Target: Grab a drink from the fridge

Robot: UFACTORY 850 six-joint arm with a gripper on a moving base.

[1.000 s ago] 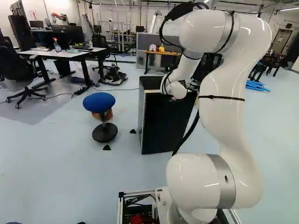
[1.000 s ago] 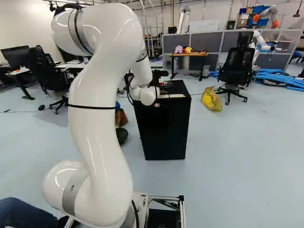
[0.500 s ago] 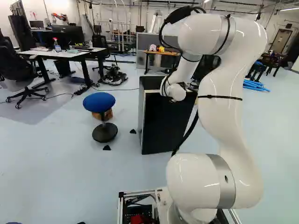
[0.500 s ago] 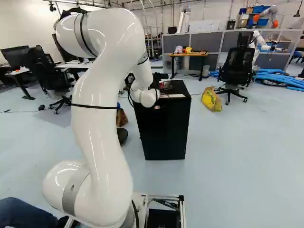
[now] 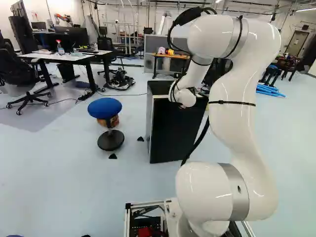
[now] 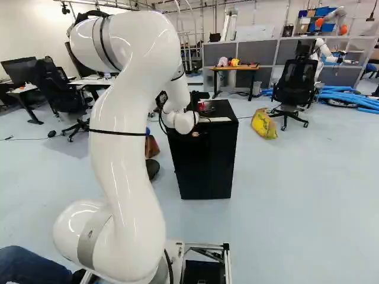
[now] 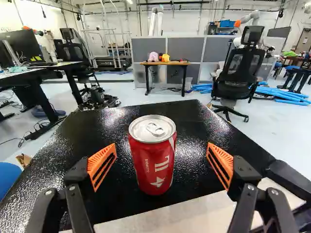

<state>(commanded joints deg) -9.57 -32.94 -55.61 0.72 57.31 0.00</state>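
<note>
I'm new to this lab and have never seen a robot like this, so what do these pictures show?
The machine is one white robot arm on a moving base. Two views come from cameras on that base, behind the arm to its left and right. The third comes from its wrist, looking along the black jaws. Ahead stands a black cabinet, presumably the fridge. A red drink can stands upright on its top. The jaws stand open, an orange pad on either side of the can with gaps showing, so nothing is held.
</note>
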